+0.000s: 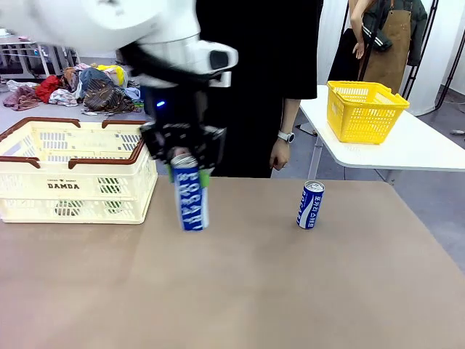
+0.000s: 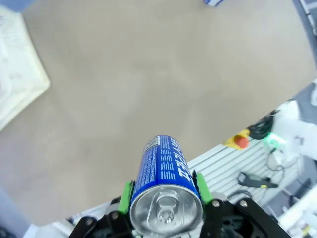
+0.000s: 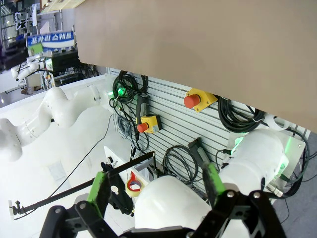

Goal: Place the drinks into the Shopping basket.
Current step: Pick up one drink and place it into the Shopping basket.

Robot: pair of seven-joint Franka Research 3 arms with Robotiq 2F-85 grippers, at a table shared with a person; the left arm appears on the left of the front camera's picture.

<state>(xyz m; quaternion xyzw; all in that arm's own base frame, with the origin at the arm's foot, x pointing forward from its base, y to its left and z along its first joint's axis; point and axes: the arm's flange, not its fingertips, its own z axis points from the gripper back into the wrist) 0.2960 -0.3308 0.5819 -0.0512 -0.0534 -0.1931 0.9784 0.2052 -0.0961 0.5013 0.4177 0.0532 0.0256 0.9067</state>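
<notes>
The left arm (image 1: 109,22) reaches down from above, its left gripper (image 1: 190,174) clamped on the top of a blue can (image 1: 191,205) slightly tilted over the table (image 1: 290,291), just right of the Shopping basket (image 1: 69,164); a second can (image 1: 310,205) stands well apart; the right gripper (image 3: 156,181) gapes wide, holding nothing

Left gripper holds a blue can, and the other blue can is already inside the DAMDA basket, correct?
No. The other blue can stands on the table, outside the DAMDA basket, as the front view shows. The left gripper does hold a blue can.
</notes>
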